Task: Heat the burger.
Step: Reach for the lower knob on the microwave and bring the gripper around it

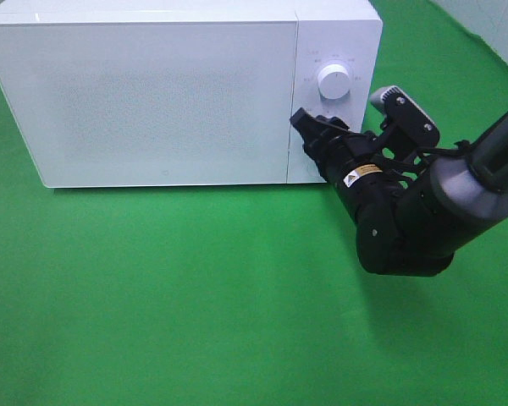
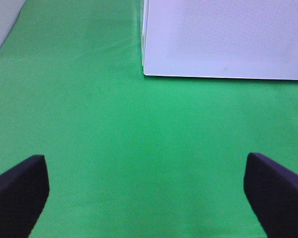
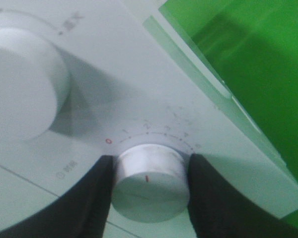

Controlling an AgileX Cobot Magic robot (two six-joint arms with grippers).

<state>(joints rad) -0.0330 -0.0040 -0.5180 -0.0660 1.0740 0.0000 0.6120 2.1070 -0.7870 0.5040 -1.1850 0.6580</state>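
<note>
The right gripper (image 3: pixel 150 166) clasps the timer knob (image 3: pixel 148 191) on the microwave's control panel (image 3: pixel 139 84), a dark finger (image 3: pixel 89 198) pressed against each side. A red zero (image 3: pixel 108 141) and numbers arc around the timer knob. A second knob (image 3: pixel 22 84) sits near it, and green cloth (image 3: pixel 253 64) lies past the panel's edge.

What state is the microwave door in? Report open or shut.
Shut. The microwave door lies flush with the control panel, with no gap at the seam; the right gripper clasps the lower knob.
</note>
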